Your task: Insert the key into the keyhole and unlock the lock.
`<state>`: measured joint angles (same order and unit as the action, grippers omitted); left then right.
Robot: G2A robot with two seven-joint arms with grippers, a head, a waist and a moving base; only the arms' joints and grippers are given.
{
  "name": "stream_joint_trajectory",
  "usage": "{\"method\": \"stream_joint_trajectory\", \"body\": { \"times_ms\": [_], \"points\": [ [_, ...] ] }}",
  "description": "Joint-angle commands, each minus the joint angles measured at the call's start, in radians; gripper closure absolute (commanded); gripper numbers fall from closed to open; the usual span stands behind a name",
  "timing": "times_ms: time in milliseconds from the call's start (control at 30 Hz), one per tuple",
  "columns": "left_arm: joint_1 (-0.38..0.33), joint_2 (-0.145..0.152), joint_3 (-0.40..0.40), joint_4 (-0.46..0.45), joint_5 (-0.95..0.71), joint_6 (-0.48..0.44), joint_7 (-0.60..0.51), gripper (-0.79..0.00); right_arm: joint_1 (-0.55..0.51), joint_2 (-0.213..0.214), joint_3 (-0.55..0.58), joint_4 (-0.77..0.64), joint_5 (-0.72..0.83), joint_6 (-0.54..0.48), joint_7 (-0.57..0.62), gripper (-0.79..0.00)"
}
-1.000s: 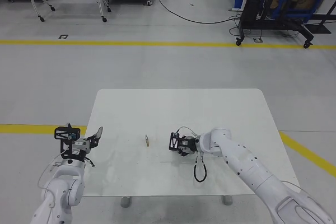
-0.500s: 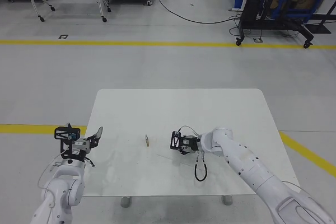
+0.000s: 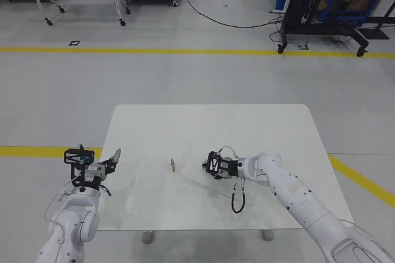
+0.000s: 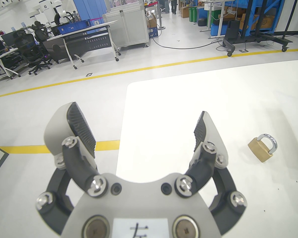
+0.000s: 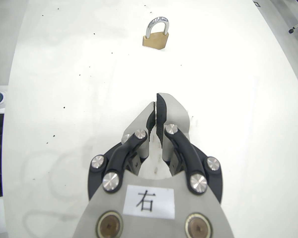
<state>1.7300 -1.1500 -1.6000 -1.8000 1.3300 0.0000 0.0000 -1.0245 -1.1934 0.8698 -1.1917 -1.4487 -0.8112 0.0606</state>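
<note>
Table [image 3: 276, 125], right gripper [image 5: 156, 101] pinching key [image 5: 155, 111], lock [image 5: 156, 40] ahead

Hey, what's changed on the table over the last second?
The right gripper, shut on the key, has risen a little from the table and tilted. The key was just picked up. The lock lies in the same spot on the table, and the left gripper stays open at the table's left edge.
</note>
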Motion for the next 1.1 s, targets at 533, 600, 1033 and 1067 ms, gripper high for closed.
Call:
{"method": "stream_joint_trajectory", "body": {
  "times_ms": [533, 600, 1033, 1067],
  "points": [
    [-0.084, -0.012, 0.234, -0.145, 0.122, -0.178, -0.196, -0.785, -0.074, 0.045, 0.081, -0.072, -0.11, -0.023, -0.161, 0.0],
    [-0.14, -0.018, 0.297, -0.129, 0.152, -0.19, -0.245, -0.785, -0.098, 0.058, 0.101, -0.083, -0.151, -0.025, -0.228, 0.0],
    [-0.398, -0.067, 0.568, 0.03, 0.266, -0.188, -0.425, -0.785, -0.064, 0.084, 0.082, 0.076, -0.326, -0.048, -0.597, 0.0],
    [-0.417, -0.072, 0.59, 0.049, 0.275, -0.191, -0.432, -0.785, -0.063, 0.085, 0.08, 0.082, -0.336, -0.029, -0.622, 0.0]
  ]
}}
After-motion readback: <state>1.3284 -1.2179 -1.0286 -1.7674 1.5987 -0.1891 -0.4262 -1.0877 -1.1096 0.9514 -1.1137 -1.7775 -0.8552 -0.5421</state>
